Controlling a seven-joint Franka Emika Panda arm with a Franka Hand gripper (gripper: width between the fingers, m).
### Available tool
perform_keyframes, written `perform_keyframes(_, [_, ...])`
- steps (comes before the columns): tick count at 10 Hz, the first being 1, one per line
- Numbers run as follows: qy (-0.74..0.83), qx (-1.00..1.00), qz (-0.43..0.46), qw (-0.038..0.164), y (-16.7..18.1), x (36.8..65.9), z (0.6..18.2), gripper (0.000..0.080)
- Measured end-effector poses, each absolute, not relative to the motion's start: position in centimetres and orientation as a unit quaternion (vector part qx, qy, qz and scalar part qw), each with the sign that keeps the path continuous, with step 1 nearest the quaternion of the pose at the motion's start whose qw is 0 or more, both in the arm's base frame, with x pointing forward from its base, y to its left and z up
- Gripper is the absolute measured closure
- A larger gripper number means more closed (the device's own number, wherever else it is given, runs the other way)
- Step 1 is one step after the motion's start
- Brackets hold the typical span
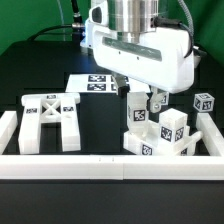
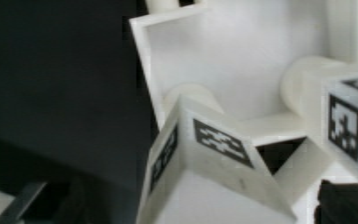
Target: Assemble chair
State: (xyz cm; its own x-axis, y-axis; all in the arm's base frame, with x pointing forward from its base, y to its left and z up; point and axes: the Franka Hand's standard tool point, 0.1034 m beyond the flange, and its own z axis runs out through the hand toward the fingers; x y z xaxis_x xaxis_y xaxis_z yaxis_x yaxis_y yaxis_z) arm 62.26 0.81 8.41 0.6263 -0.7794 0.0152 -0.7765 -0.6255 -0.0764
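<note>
open claw [image 1: 145,101], with two dark fingers [image 1: 132,98] spread wide and nothing held between them. hangs low over the exterior view's right side of the desk [image 1: 100,125], right above the pile of white chair parts [image 1: 170,132]. just under it, a small tagged post [image 1: 137,113], standing up tall at the edge of that pile and touching the blocks beside it. same small tagged post [image 2: 220,148] in the wrist view, very close and big, with its black-and-white tag facing the camera and white slabs right behind. seems to sit a little toward the exterior view's left of the middle of the claw, almost under one finger. so probably needs a small slide that way first, then a straight drop, to get one finger on each side. long side of the post: up and down, so best grabbed from the top. hard to tell if that finger touches the post or not. well apart, on the exterior view's left, the x-braced frame [image 1: 50,118], lying flat on the desk. only one arm here, so no picking between two.
</note>
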Motion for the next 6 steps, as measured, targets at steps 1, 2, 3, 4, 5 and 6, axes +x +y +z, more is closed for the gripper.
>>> perform_keyframes(1, [0.398,-0.917,-0.024,0.031,0.93,62.25,8.39,0.015])
perform_keyframes(2, [0.368,-0.929,-0.025,0.03,0.98,62.24,8.38,0.015])
perform_keyframes(3, [0.316,-0.948,-0.026,0.028,1.04,62.24,8.37,0.015])
perform_keyframes(4, [0.291,-0.956,-0.027,0.028,1.06,62.22,8.34,0.015])
perform_keyframes(5, [0.242,-0.969,-0.028,0.026,0.96,62.24,8.36,0.015])
perform_keyframes(6, [0.194,-0.98,-0.029,0.021,0.93,62.29,8.44,0.015])
